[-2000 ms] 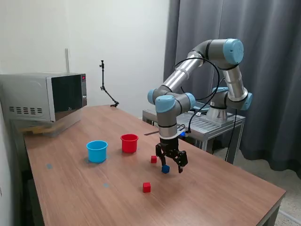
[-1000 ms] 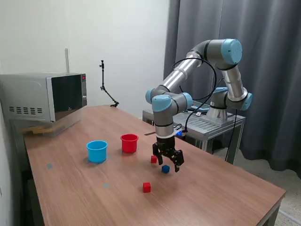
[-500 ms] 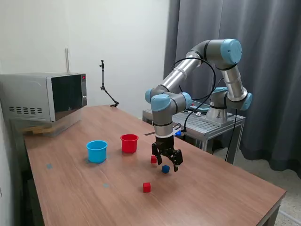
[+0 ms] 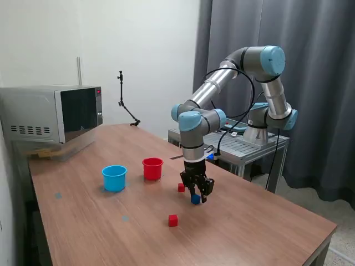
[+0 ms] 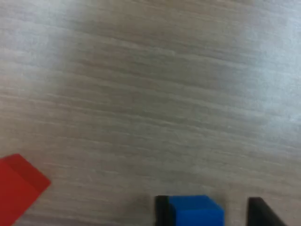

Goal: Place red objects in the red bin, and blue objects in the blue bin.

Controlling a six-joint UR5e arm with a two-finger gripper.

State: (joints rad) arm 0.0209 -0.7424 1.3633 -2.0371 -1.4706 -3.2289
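A small dark blue cube [image 4: 194, 200] lies on the wooden table, and my gripper [image 4: 197, 195] has come down around it. In the wrist view the blue cube [image 5: 195, 212] sits between the fingers of the gripper [image 5: 207, 213]. One finger [image 5: 161, 209] touches the cube and the other finger [image 5: 261, 213] stands a small gap away. One red cube [image 4: 181, 188] lies just beside the gripper, on the exterior view's left, and shows as the red cube [image 5: 19, 186] in the wrist view. Another red cube [image 4: 173, 220] lies nearer the front. The red bin [image 4: 152, 168] and the blue bin [image 4: 114, 178] stand upright further left.
A microwave [image 4: 52, 113] stands at the table's far left corner, with a thin black stand [image 4: 126, 102] to its right. A metal cart [image 4: 238, 145] holding the arm's base is behind the table, before a dark curtain. The table edge [image 4: 310, 244] runs along the exterior view's right.
The gripper moved slightly left, stayed low at the blue cube, and its fingers drew in from a wide spread to close around the cube.
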